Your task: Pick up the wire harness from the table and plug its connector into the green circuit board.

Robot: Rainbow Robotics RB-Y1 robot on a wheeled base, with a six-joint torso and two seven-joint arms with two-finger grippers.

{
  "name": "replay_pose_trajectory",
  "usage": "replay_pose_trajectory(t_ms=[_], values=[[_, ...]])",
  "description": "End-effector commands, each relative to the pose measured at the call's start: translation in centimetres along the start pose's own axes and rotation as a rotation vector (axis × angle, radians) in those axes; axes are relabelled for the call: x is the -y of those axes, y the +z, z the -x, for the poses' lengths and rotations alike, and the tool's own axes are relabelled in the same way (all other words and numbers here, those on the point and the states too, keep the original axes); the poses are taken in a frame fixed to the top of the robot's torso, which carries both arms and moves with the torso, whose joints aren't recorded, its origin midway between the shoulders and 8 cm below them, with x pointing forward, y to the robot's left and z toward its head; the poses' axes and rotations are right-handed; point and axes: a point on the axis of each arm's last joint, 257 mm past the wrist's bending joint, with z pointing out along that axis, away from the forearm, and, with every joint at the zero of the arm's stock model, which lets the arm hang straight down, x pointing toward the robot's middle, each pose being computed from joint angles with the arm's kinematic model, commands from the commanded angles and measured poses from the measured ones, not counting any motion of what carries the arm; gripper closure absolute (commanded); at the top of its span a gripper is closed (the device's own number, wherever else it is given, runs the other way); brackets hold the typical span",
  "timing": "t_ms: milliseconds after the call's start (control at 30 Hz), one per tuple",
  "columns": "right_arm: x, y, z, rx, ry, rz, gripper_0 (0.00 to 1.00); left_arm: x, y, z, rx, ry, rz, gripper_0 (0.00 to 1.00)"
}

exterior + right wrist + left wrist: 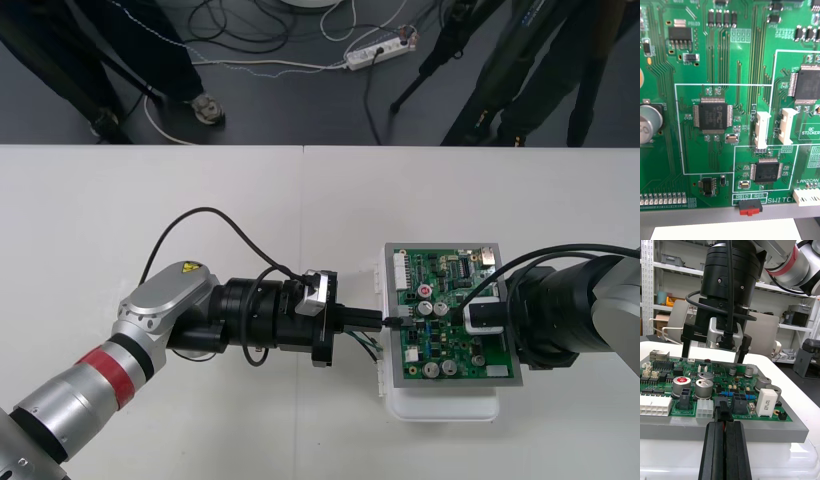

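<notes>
White table carries the board; the left gripper is clamped on the harness plug at its edge. Right gripper, spread wide, stands over it. Push straight and level, I'd say.

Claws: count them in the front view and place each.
2. Left claw, shut on the plug at the board's left edge; right claw, open, above the board's right side.

Three cameras share one green circuit board.
Overhead looks steeply down, board at 4 o'clock; right wrist faces it square, very close; left wrist sights level across it.
</notes>
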Motion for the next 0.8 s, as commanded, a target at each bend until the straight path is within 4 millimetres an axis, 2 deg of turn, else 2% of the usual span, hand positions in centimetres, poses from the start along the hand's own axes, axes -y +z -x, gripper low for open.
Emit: replay_pose_trajectory(t_ms=[33, 800], values=[[0.37, -0.47, 1.78, 0.037, -0.021, -0.006, 0.0, 0.52, 3.92, 4.11, 0.081, 0.133, -0.068, 1.0], [0.34, -0.46, 1.88, 0.039, -0.013, -0.005, 0.0, 0.68, 4.62, 3.49, 0.061, 0.136, -0.07, 1.0]])
